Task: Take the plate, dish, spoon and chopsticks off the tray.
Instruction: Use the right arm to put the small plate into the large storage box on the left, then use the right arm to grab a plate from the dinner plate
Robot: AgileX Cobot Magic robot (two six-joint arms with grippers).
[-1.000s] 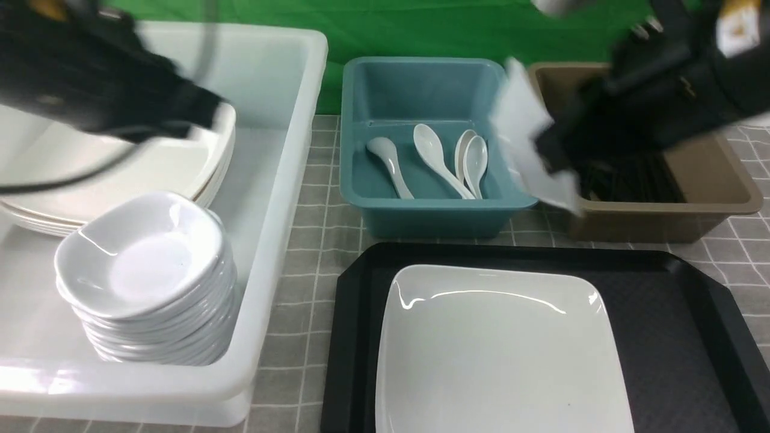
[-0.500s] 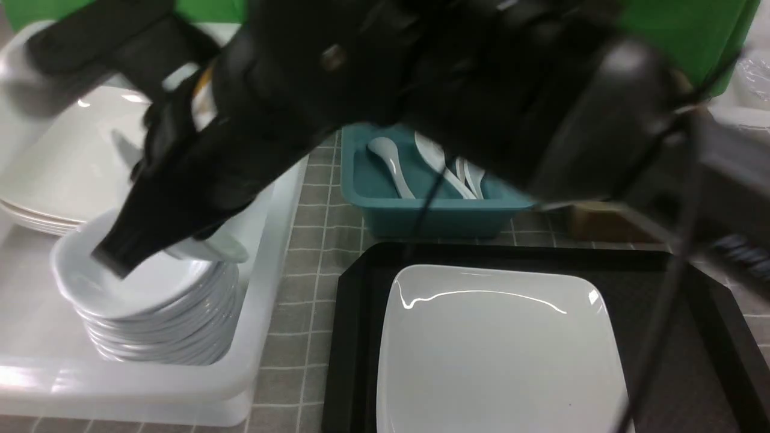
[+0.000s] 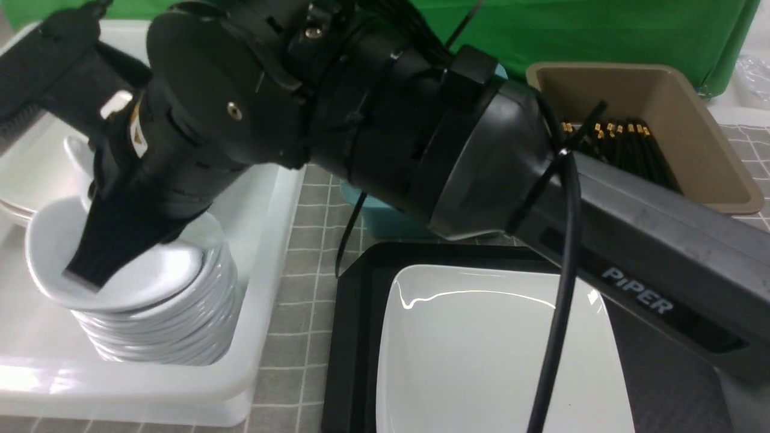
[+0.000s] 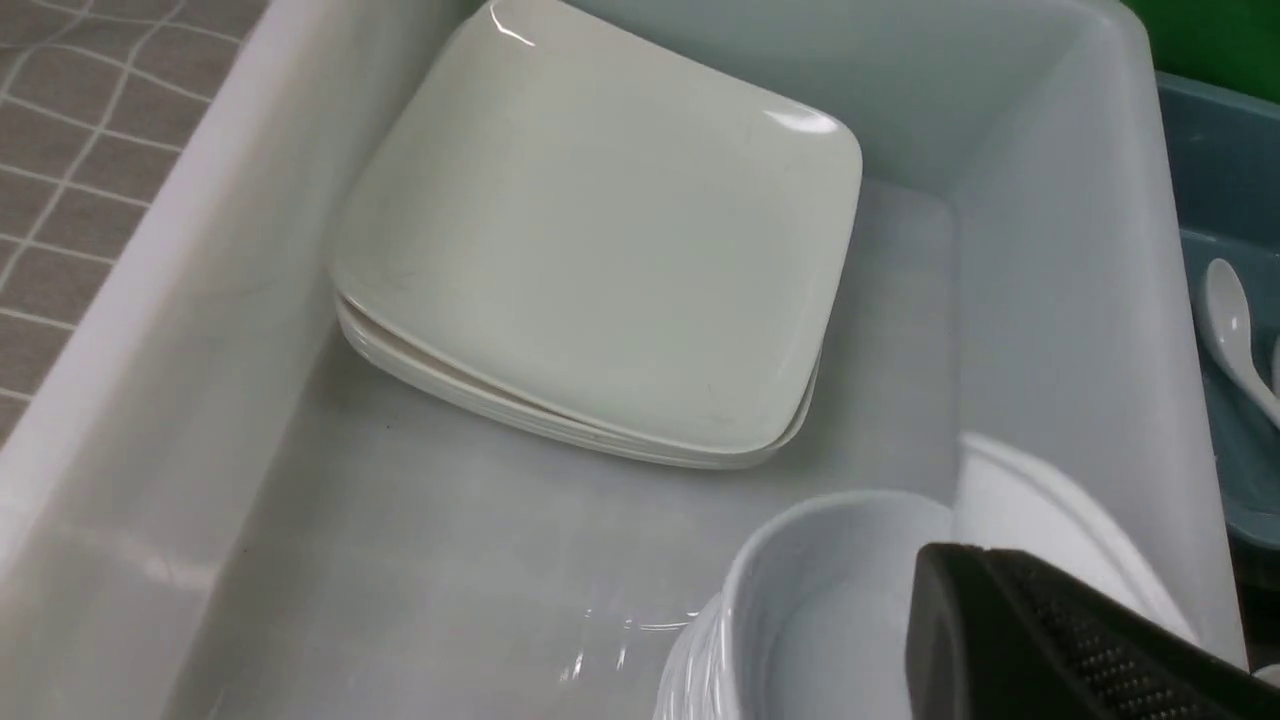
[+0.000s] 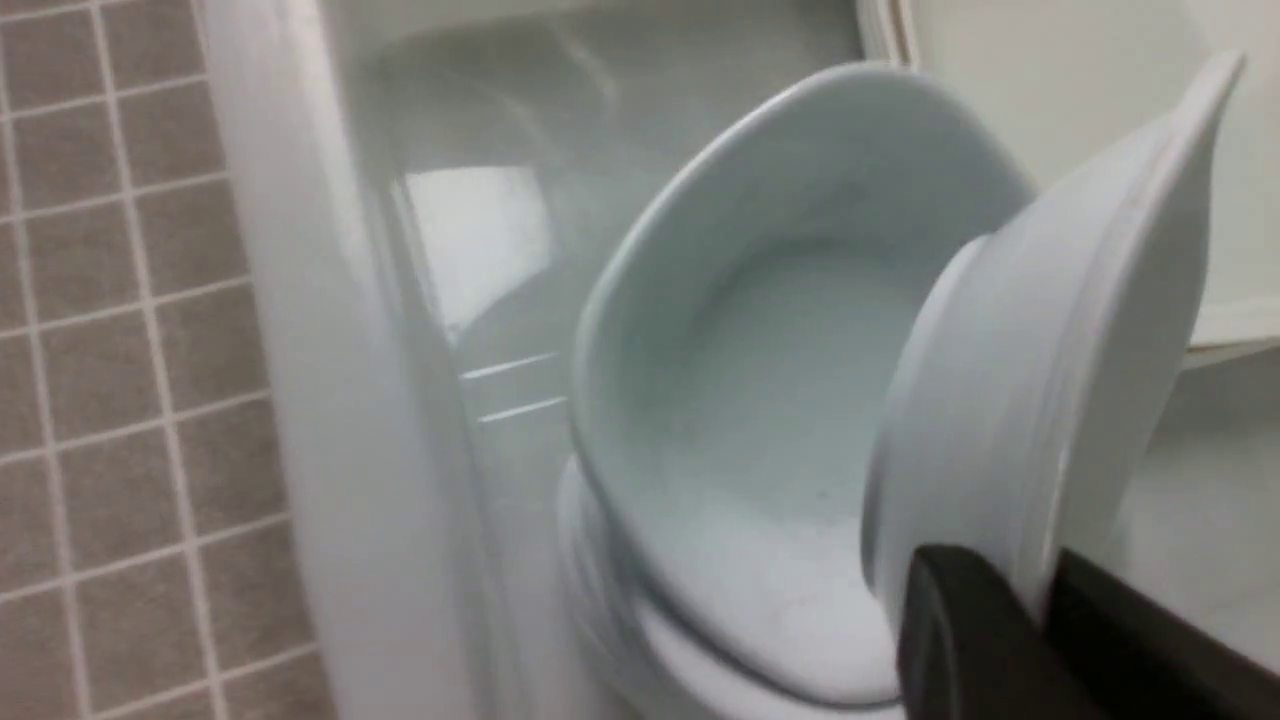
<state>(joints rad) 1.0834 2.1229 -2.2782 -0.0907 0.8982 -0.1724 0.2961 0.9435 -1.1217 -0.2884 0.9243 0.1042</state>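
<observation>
Dish [image 5: 1040, 330] tilted, pinched by its rim in right gripper [image 5: 1045, 600], just above stack of dishes [image 3: 162, 331], underside towards wrist camera. Plate [image 3: 481, 361] flat on tray [image 3: 355, 313], well apart from stack, to its right. Left arm [image 3: 54, 66] beyond stack; left gripper pressed together, empty

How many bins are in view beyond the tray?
3: white tub on the left; teal bin in the middle, mostly hidden by the right arm; brown bin on the right. Others may be hidden.
</observation>
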